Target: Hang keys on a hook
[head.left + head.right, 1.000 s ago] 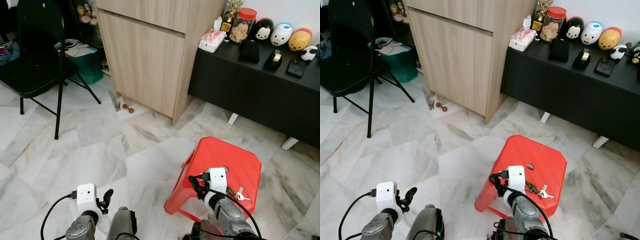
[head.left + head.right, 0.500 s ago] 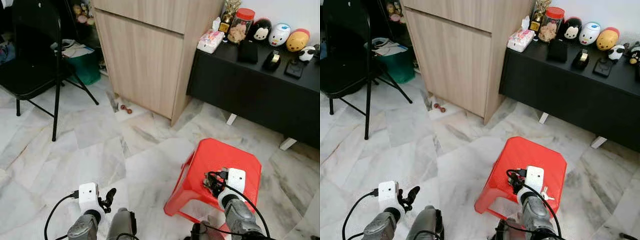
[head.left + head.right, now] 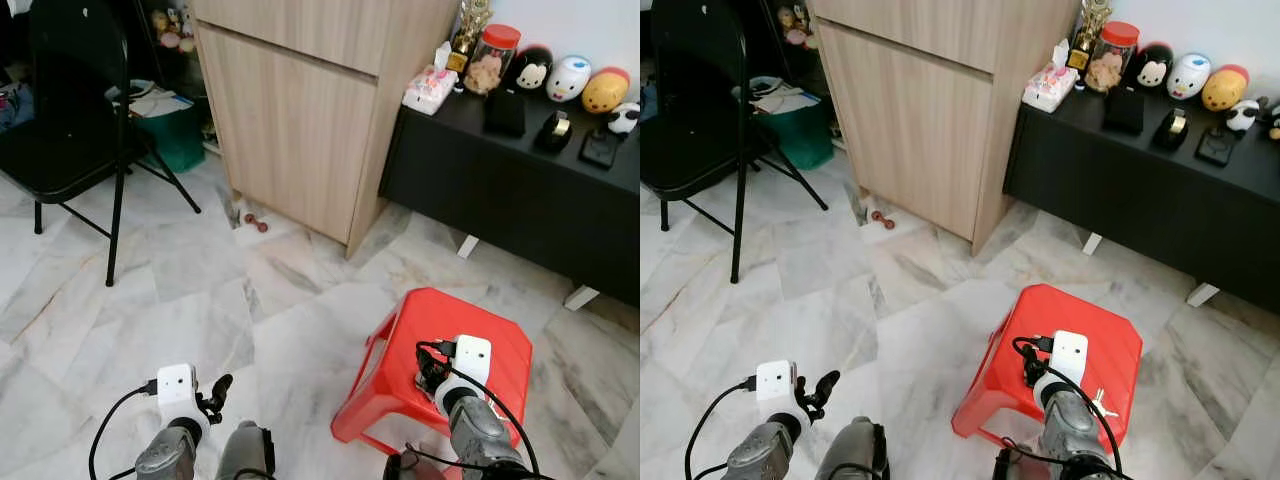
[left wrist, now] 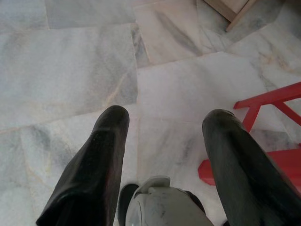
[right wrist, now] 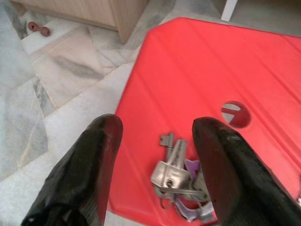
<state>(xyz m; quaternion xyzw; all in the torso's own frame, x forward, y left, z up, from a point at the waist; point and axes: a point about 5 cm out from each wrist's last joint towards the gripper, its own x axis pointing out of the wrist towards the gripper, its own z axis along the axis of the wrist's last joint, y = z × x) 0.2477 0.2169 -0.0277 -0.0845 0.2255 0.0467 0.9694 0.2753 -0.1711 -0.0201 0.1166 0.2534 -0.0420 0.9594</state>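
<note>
A bunch of silver keys (image 5: 175, 175) with a purple tag lies on top of the red plastic stool (image 3: 420, 320), near its front edge. My right gripper (image 5: 157, 127) hovers just above the stool, open, with the keys lying between its two black fingers (image 5: 94, 160) and nothing held. In the right eye view a key tip (image 3: 1102, 403) pokes out beside the right wrist. My left gripper (image 3: 215, 392) hangs low over the marble floor to the left of the stool, open and empty (image 4: 164, 117).
A tall wooden cabinet (image 3: 300, 110) stands ahead. A black sideboard (image 3: 520, 190) to its right carries a jar and several figurines. At the far left are a black folding chair (image 3: 70, 130) and a green bin (image 3: 175, 130). A small red object (image 3: 255, 222) lies by the cabinet's foot.
My right gripper has moved to the right across the stool top and now straddles the keys, hiding them in the left eye view. The head camera has shifted slightly. The left arm has moved slightly.
</note>
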